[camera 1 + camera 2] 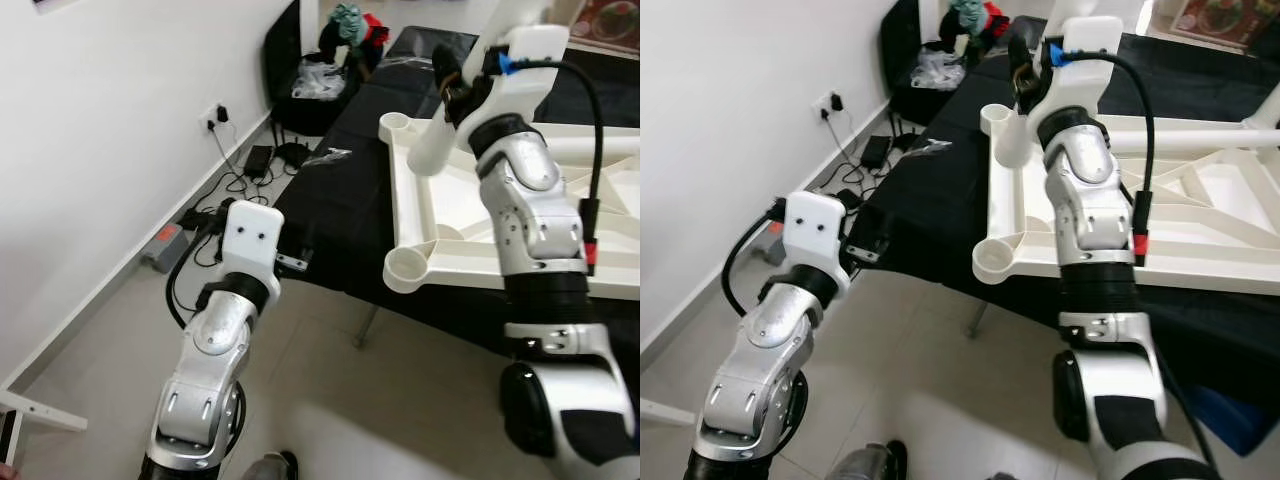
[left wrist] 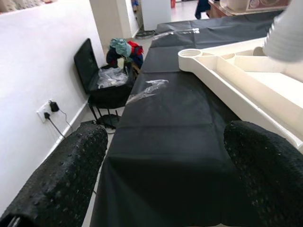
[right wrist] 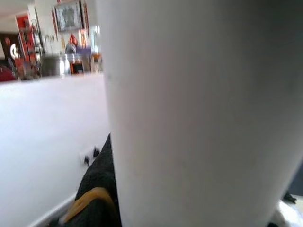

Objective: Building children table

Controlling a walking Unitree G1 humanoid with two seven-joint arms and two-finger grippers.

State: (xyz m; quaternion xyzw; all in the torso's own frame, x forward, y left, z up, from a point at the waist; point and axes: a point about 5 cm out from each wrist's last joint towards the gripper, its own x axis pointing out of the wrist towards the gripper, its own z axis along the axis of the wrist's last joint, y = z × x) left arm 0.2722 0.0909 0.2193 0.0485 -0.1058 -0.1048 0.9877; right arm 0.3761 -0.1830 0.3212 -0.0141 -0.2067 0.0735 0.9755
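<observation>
White leg (image 1: 436,143) gripped by right gripper (image 1: 455,92) above tabletop (image 1: 455,215); keep it plumb over the far socket (image 1: 397,123); left gripper (image 2: 165,156) wide, idle.

White table frame (image 1: 440,215); black cloth (image 1: 340,200); white leg (image 1: 440,140)

text: none legible | labels: none legible | brands: none | framed picture on far wall (image 3: 67,15): too blurred to read

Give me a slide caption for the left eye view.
Right gripper holds a white leg over the upturned tabletop; left arm idle.
</observation>
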